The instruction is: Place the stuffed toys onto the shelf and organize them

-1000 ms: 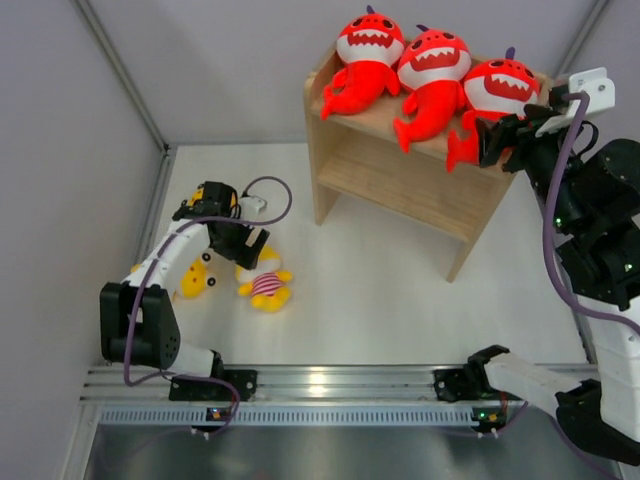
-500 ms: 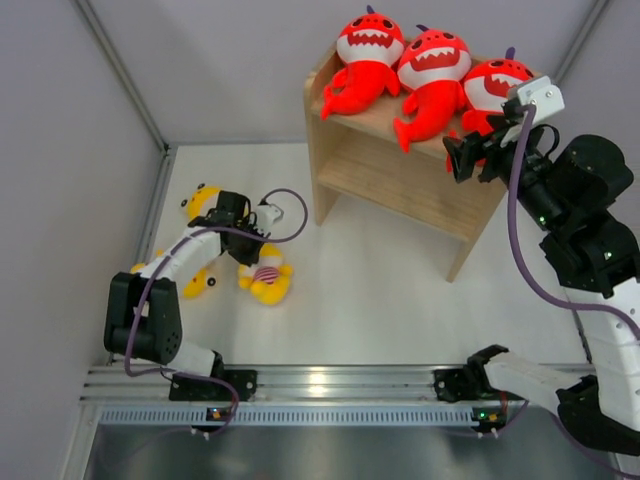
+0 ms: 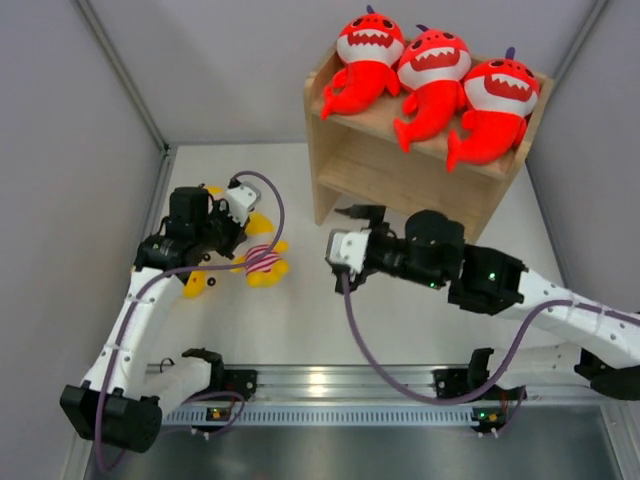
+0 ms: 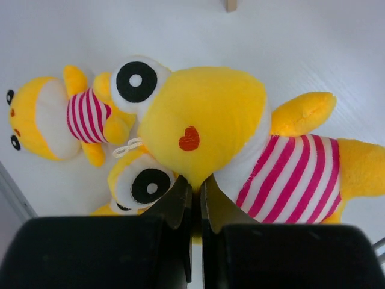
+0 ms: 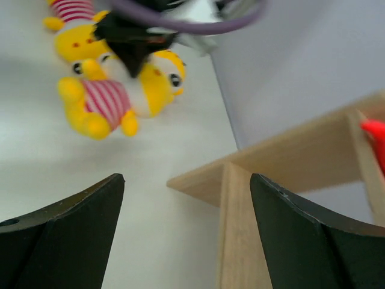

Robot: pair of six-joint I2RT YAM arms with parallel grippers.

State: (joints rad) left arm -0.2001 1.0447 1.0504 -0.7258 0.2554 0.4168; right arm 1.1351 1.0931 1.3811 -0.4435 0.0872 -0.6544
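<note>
Three red-orange sharks [image 3: 432, 72] sit in a row on the top tier of the wooden shelf [image 3: 400, 180]. Two of the three yellow stuffed toys in striped shirts lie together on the white table at the left. My left gripper [image 3: 238, 243] is over them, shut on the head of the biggest one [image 4: 204, 120], which it holds up. A second yellow toy [image 4: 48, 120] lies to its left, and a third one's face [image 4: 138, 180] shows under it. My right gripper [image 3: 348, 248] hangs well above the table in front of the shelf, pointing left, open with nothing between its fingers [image 5: 96, 211].
The shelf's lower tier [image 3: 390, 175] holds nothing. In the right wrist view a shelf leg [image 5: 240, 229] stands just ahead, and the yellow toys [image 5: 108, 96] are beyond it. Grey walls [image 3: 60, 150] close in the table on three sides.
My right arm left the third shark on the top tier and swung down in front of the shelf, still well above the table. My left gripper closed on a yellow toy's head.
</note>
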